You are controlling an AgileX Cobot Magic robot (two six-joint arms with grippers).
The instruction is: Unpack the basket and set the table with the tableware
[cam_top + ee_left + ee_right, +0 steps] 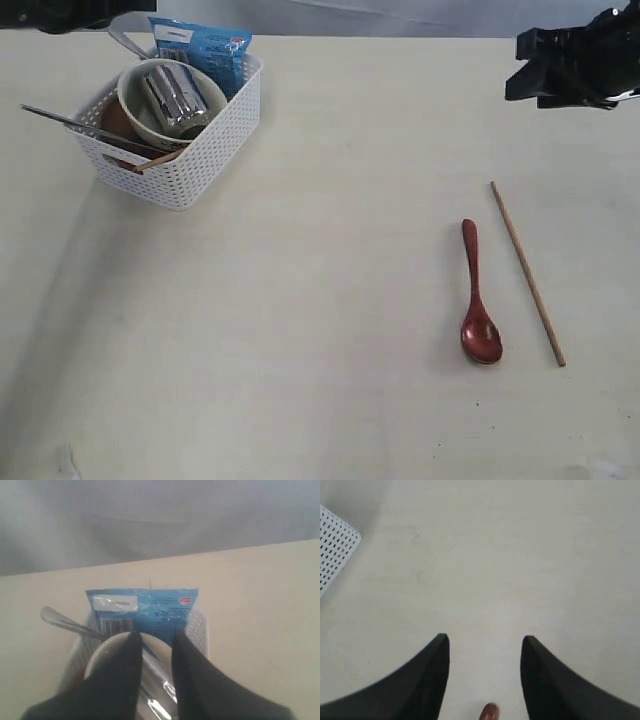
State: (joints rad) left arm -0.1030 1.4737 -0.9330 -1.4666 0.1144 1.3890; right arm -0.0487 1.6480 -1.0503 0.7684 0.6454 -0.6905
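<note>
The white basket is seen at the far left corner of the counter. In it a cream bowl is held, with a steel cup lying on its side inside. A blue snack packet is propped against the back wall, and a thin steel utensil juts over the left rim. The dark red spoon and one wooden chopstick are laid side by side, apart, on the right of the counter. The left gripper is held above the basket, its jaws narrowly parted with nothing gripped. The right gripper is held above bare counter, wider open and empty.
</note>
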